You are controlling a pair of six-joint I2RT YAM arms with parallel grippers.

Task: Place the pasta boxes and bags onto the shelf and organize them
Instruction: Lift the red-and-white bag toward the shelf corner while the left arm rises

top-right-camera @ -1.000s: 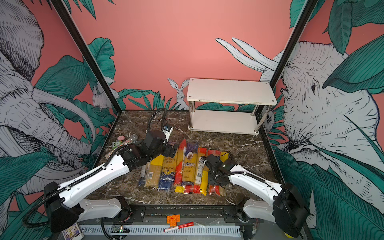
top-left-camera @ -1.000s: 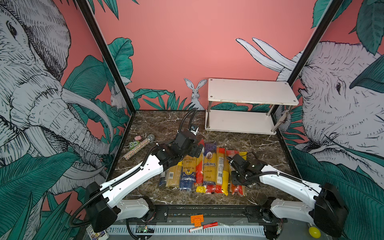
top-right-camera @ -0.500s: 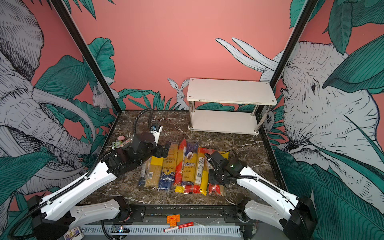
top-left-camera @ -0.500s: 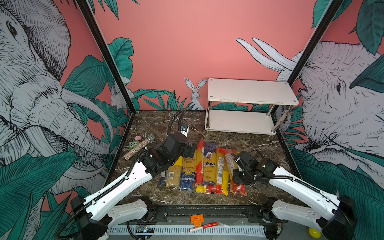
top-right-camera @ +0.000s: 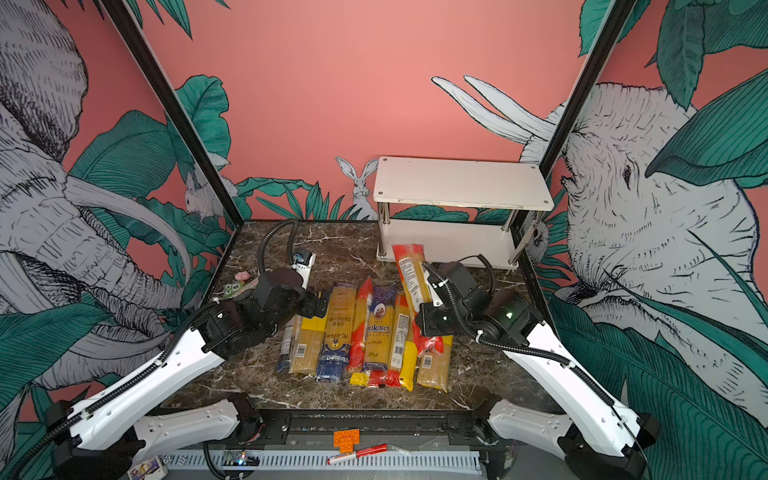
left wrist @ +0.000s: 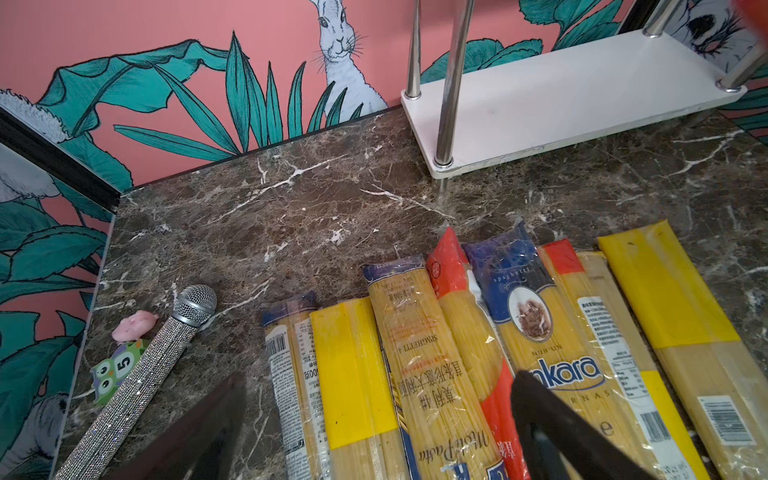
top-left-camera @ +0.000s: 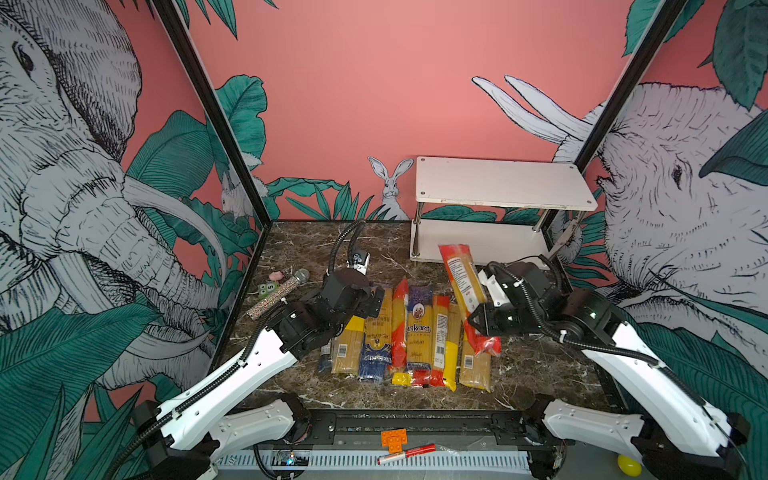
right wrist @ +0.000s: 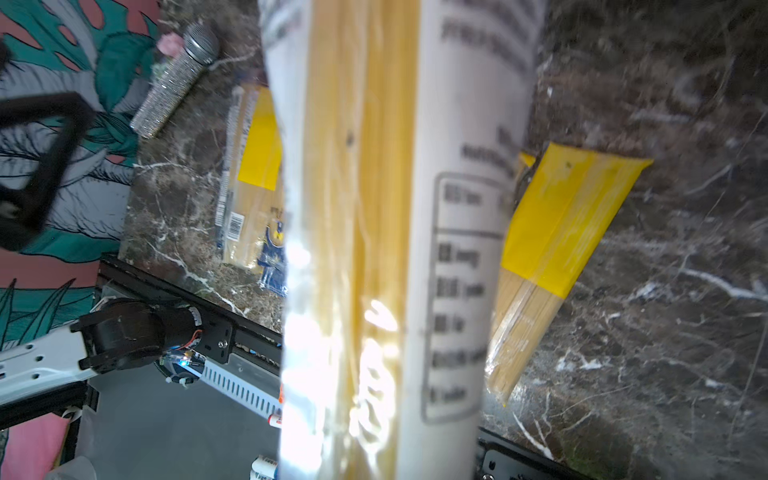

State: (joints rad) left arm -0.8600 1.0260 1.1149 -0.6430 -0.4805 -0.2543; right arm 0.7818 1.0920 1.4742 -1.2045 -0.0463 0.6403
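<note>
**Mia:** What is the right gripper (top-left-camera: 482,322) doing?

**Tom:** It is squeezed shut on a bag (top-left-camera: 460,270) with red ends. The bag is up off the table (top-left-camera: 307,249). It is slanted, and its far end pokes toward 11 o'clock, near the front of the shelf (top-left-camera: 498,183).

**Mia:** And the left gripper (top-left-camera: 374,302)?

**Tom:** Its jaws are spread wide and hold nothing. It hangs over the 9 o'clock side of the pile (top-left-camera: 417,332).

**Mia:** Where is the shelf?

**Tom:** At 1 o'clock on the table, by the back wall. Both its boards (top-left-camera: 498,237) are bare.

**Mia:** So which step is this?

**Tom:** I think it is carrying the first bag to the shelf. No pack is on the shelf yet. The pile lies in a row at 6 o'clock.

**Mia:** What comes next?

**Tom:** My guess is the bag has to go toward 1 o'clock. It should be turned flat and laid on a board. The bag is long, so an end could bump a post (top-left-camera: 417,228). It should go at one side, so the other packs fit too. The right gripper should let go only when the bag rests on the board.
</note>
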